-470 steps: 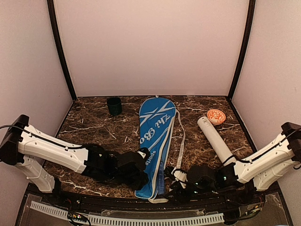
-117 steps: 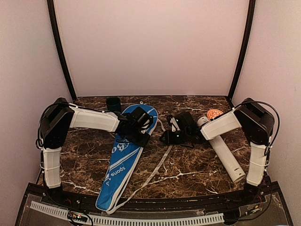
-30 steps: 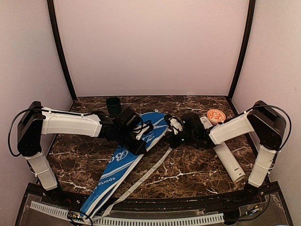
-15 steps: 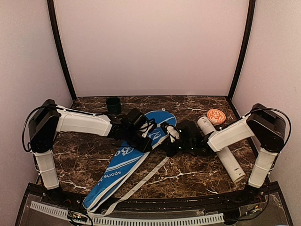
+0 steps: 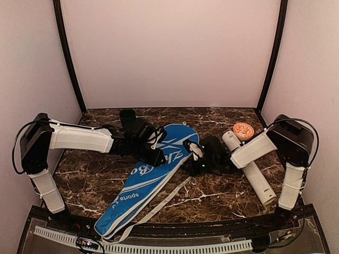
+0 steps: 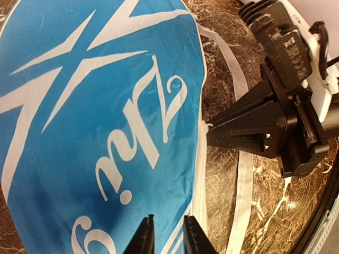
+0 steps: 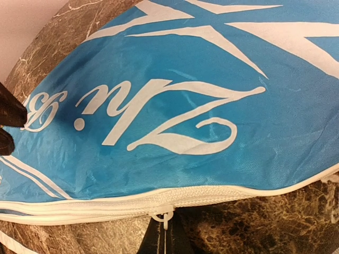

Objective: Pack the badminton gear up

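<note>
The blue racket bag [image 5: 143,180] with white lettering lies flat and diagonal on the marble table, its wide head toward the back. My left gripper [image 5: 158,155] hovers over the head of the bag [image 6: 95,132], and in the left wrist view this gripper [image 6: 168,234] has its jaws a little apart with only blue fabric showing in the gap. My right gripper [image 5: 189,160] sits at the bag's right edge. In the right wrist view this gripper [image 7: 165,243] is shut on the white zipper pull [image 7: 166,217]. The long white tube [image 5: 251,169] lies to the right.
An orange round lid [image 5: 243,130] lies at the back right beside the tube's far end. A small dark cup [image 5: 127,118] stands at the back left, behind my left forearm. The bag's white strap [image 5: 169,193] trails across the table toward the front.
My left gripper's jaws have moved closer together. The bag's head has shifted a little to the right and settled flat. The right gripper has shut at the zipper.
</note>
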Controlling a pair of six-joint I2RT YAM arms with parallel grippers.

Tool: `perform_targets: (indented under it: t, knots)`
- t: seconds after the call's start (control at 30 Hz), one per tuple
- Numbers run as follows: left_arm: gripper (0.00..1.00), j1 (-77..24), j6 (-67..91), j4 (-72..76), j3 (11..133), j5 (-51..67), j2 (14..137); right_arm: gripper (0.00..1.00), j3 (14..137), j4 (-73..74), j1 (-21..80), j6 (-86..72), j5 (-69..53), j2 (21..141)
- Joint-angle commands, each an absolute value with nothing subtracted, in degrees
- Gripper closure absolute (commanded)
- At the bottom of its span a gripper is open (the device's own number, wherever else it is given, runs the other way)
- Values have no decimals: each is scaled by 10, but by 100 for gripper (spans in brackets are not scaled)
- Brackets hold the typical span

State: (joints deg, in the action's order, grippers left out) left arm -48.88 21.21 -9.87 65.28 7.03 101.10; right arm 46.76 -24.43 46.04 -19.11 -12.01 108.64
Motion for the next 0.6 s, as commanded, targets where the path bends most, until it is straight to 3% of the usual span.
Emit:
perform_targets:
  t: [0.0,0.27,0.57]
  knots:
    - [84,-483,211,-71,640,95,1024,100,483,-257,452,-186,-124,1091]
    - [99,-483,222,-64,710,97,1134,100,477,-268,457,-194,-131,1095]
    - [100,-470,271,-31,700,109,1175,100,475,-274,504,-214,-124,1097]
